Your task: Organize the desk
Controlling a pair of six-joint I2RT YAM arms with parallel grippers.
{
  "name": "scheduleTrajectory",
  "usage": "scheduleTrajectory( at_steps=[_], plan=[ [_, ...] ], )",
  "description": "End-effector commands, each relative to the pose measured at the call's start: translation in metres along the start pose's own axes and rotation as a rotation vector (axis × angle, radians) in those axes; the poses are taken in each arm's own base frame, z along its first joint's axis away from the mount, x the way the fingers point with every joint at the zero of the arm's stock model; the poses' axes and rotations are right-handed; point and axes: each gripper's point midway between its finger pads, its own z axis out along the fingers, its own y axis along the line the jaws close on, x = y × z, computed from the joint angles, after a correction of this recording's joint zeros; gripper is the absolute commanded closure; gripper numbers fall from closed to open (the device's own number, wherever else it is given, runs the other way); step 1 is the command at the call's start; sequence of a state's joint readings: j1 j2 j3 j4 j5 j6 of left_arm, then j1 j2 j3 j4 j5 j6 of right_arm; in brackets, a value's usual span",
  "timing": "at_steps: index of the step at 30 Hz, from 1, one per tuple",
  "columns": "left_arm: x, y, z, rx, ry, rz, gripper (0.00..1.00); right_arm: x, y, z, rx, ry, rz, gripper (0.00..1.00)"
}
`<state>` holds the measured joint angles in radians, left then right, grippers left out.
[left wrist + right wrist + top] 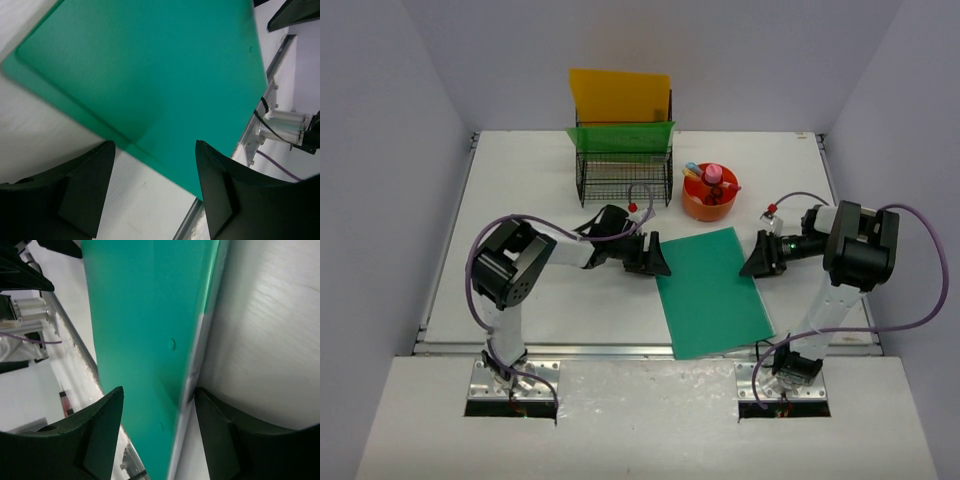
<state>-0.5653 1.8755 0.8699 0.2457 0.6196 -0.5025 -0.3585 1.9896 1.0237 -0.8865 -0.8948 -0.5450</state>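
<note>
A green folder (713, 292) lies flat on the white desk (520, 200), its near edge reaching over the silver rail (600, 350). My left gripper (655, 256) hovers by the folder's left far corner, open and holding nothing. The left wrist view shows the folder (150, 65) ahead of the left gripper (154, 145), with bare desk (45, 130) under the fingers. My right gripper (757, 258) is at the folder's right edge, open. In the right wrist view that folder (145, 315) edge runs between the spread fingers of the right gripper (158, 390), above the desk (270, 315).
A black wire rack (623, 170) stands at the back, with a yellow folder (620, 97) and a green folder (620, 137) upright in it. A round orange tray (705, 208) with small items sits right of the rack. Grey walls enclose the desk.
</note>
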Motion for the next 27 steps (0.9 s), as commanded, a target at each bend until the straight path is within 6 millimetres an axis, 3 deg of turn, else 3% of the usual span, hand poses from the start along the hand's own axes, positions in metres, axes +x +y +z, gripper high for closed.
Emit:
scheduleTrajectory(
  at_steps=[1,5,9,11,12,13,15,19,22,24,25,27],
  plan=[
    [0.013,0.009,0.028,-0.011,0.073,-0.053,0.36,0.002,0.008,0.025,-0.029,0.099,-0.031,0.39],
    [0.017,0.009,0.043,-0.001,0.105,-0.067,0.36,-0.006,0.044,0.033,-0.189,0.094,-0.028,0.44],
    [0.02,0.006,0.048,0.01,0.114,-0.067,0.36,-0.01,0.065,0.032,-0.258,0.069,-0.068,0.51],
    [0.021,0.006,0.048,0.013,0.116,-0.066,0.36,-0.012,0.075,0.029,-0.267,0.047,-0.129,0.62],
    [0.021,0.006,0.047,0.012,0.116,-0.062,0.36,-0.013,0.079,0.027,-0.265,0.034,-0.156,0.72],
    [0.019,0.005,0.045,0.01,0.113,-0.052,0.35,-0.013,0.083,0.025,-0.26,0.025,-0.185,0.87],
    [0.014,-0.002,0.036,0.015,0.099,-0.014,0.31,-0.01,0.087,0.022,-0.252,0.013,-0.225,0.97],
    [0.005,-0.027,-0.002,0.035,0.074,0.096,0.2,-0.017,0.115,0.001,-0.215,-0.056,-0.444,1.0],
    [-0.006,-0.053,-0.049,0.088,0.019,0.189,0.16,-0.027,0.141,-0.017,-0.191,-0.114,-0.593,1.0],
    [-0.014,-0.073,-0.101,0.14,-0.051,0.242,0.14,-0.036,0.164,-0.034,-0.16,-0.17,-0.75,1.0],
    [-0.015,-0.068,-0.108,0.142,-0.048,0.214,0.13,-0.039,0.172,-0.04,-0.145,-0.189,-0.807,1.0],
    [-0.027,-0.084,-0.162,0.171,-0.152,0.278,0.12,-0.044,0.193,-0.054,-0.1,-0.254,-0.977,1.0]
  ],
)
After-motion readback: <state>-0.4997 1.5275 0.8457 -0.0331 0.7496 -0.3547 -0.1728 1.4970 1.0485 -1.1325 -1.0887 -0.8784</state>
